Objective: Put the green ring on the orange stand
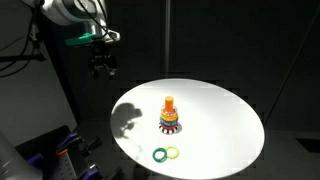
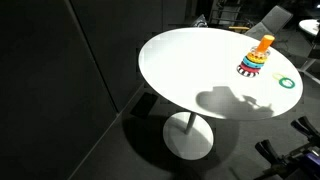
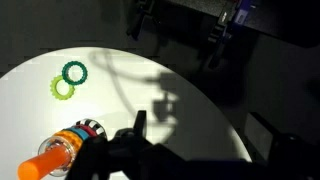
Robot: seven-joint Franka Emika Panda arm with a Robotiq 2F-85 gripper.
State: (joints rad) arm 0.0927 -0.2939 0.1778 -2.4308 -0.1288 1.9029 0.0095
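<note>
The Panda arm's gripper (image 1: 102, 68) hangs high over the white table's (image 1: 235, 110) edge, well apart from the orange stand (image 1: 170, 112). Its jaws are fully apart. The green ring (image 1: 160, 154) lies flat near the stand's base, seemingly touching a yellow-green ring (image 1: 174, 152). A clean pick likely means descending on the rim farthest from that lighter ring, pinching only the dark band, then centring it over the stand's peg.

dark green ring (image 3: 85, 72), yellow-green ring (image 3: 54, 90), orange stand (image 3: 45, 163), multicoloured base (image 3: 85, 131), white table (image 3: 130, 95)
</note>
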